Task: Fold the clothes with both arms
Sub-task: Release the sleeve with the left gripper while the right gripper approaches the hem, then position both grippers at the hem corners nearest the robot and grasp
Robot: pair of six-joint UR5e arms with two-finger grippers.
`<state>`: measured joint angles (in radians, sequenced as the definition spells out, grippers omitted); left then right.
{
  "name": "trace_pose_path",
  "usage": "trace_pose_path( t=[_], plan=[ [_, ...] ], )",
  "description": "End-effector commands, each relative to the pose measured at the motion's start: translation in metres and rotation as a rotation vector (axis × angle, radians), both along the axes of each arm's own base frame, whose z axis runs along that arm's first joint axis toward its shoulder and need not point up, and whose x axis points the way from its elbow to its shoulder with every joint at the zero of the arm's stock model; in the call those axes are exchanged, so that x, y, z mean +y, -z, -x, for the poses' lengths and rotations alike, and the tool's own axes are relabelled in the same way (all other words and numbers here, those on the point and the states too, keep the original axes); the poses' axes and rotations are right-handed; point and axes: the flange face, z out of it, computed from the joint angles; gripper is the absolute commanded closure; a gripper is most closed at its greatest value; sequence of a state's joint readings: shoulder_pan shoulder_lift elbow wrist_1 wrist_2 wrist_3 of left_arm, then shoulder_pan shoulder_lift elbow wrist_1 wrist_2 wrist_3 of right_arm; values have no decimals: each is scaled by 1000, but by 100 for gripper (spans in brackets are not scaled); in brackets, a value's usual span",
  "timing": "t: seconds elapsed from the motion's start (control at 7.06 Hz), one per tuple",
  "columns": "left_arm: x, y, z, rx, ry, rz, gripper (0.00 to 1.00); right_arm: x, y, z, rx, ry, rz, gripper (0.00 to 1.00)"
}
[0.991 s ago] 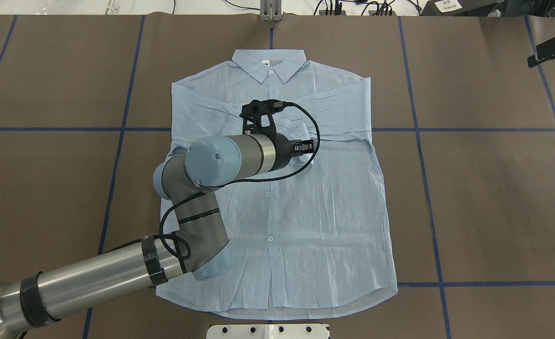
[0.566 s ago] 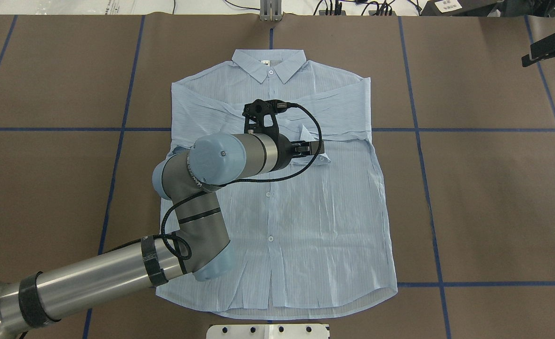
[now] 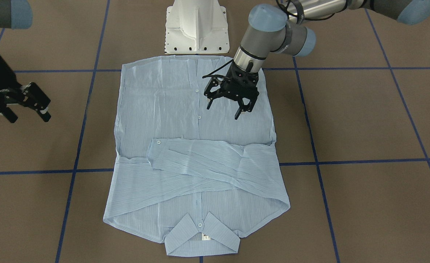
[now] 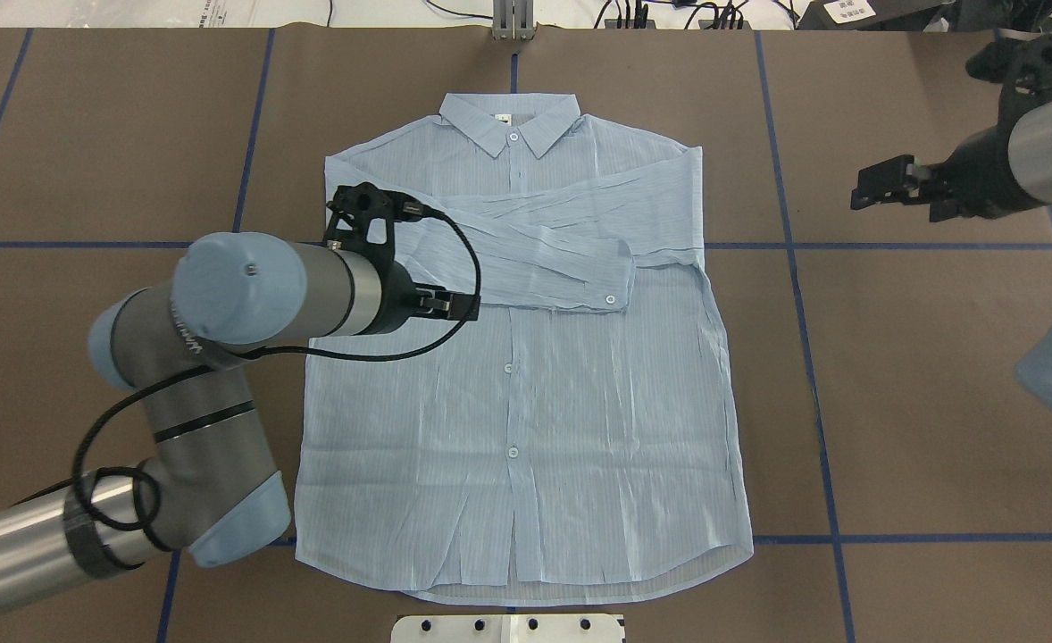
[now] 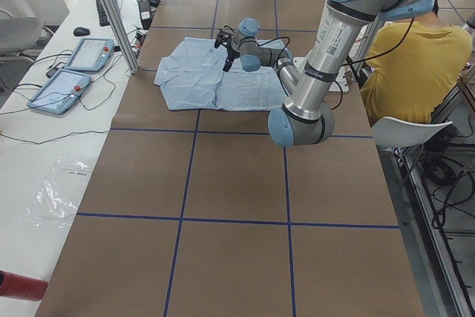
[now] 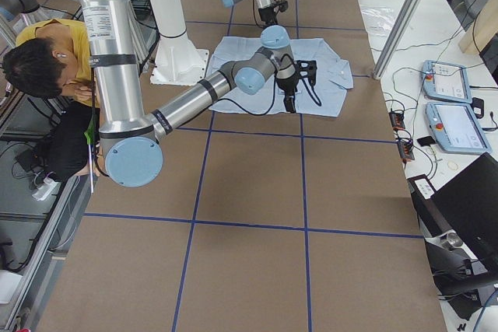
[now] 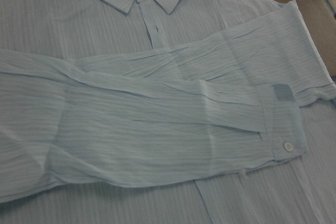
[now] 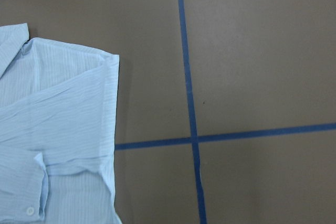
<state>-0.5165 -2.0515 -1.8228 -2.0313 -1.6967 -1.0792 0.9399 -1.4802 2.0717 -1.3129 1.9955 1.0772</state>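
The light blue striped shirt lies flat, front up, on the brown table, collar at the far side. Both sleeves are folded across the chest, and the upper sleeve's buttoned cuff lies flat right of the placket. My left gripper hovers over the shirt's chest left of the placket, open and empty; the front view shows it with fingers spread. My right gripper is open and empty over bare table right of the shirt, also seen in the front view. The left wrist view shows the folded sleeve.
The white pedestal base stands at the shirt's hem side. Blue tape lines cross the brown table cover. A metal post stands past the collar. A person in yellow sits beside the table, and tablets lie on a side bench.
My left gripper has let go of the sleeve cuff and drawn back left; the sleeve now lies flat across the chest. My right gripper has moved in from the far right edge.
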Motion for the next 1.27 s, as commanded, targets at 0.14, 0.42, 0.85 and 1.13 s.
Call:
trace_pose_path(
  t=[0.14,0.42,0.85,1.13],
  plan=[
    [100,-72,50,-23,40,210,0,113,9,84,21,-57,43,0],
    [157,-115,34,-101,13,306,0,137,13,109,16,-60,41,0],
    [193,-133,12,-213,1,349,0,151,17,121,5,-43,39,0],
    [209,-133,4,-212,-16,368,48,151,17,119,-21,-43,25,0]
  ],
)
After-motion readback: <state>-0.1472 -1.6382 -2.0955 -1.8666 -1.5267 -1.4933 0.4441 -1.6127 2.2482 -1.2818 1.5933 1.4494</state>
